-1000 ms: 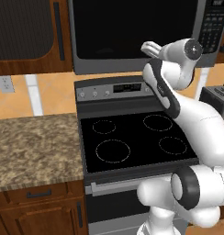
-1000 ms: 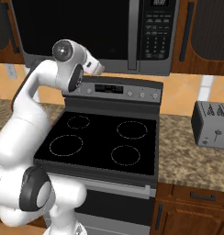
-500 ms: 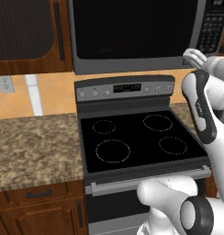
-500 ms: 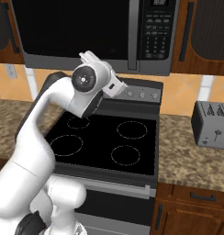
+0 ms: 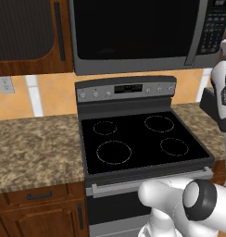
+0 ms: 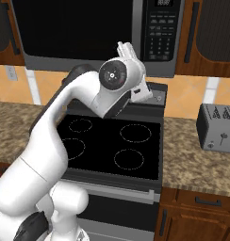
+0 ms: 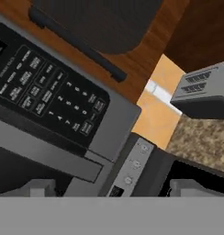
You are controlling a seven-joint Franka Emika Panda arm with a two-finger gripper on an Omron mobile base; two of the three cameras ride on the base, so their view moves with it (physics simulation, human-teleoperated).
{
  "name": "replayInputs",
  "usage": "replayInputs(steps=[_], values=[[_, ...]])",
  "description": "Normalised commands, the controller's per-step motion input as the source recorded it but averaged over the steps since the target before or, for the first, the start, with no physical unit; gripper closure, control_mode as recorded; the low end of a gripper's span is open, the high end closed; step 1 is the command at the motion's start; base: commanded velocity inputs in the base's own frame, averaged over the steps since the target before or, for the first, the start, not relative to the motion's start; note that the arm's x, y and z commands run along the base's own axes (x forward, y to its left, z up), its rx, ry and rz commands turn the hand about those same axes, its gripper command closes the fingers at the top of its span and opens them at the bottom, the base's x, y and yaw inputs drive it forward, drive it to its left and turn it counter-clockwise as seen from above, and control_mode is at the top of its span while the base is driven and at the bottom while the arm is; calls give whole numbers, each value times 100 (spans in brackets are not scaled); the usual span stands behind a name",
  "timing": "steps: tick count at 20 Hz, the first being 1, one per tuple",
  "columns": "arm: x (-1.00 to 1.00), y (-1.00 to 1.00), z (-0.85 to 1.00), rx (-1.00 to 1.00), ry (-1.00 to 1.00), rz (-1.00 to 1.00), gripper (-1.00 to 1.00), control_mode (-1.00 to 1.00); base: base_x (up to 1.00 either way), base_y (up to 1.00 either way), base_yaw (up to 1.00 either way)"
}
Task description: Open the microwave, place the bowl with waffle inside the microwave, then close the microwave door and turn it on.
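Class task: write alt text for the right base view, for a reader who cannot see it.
A white robot arm bends up over a black stove toward the closed microwave above it, its wrist near the microwave's keypad panel. A grey toaster sits on the granite counter at right.

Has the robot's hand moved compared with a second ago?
Yes. In the right base view the hand has swung rightward across the stove, from over its left side toward the microwave keypad.
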Motion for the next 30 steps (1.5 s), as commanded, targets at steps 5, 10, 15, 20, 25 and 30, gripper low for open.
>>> replayInputs(steps=[5,10,15,20,25,30], values=[[-38,-41,-1,62,-9,-14,-100,-100,0,0,0],[-10,1,5,38,-12,0,100,-100,0,0,0],[2,8,-9,39,0,2,100,-100,0,0,0],[15,4,-23,31,-11,9,100,-100,0,0,0],[9,17,-29,21,-37,14,100,-100,0,0,0],[76,6,2,6,-20,-2,100,-100,0,0,0]])
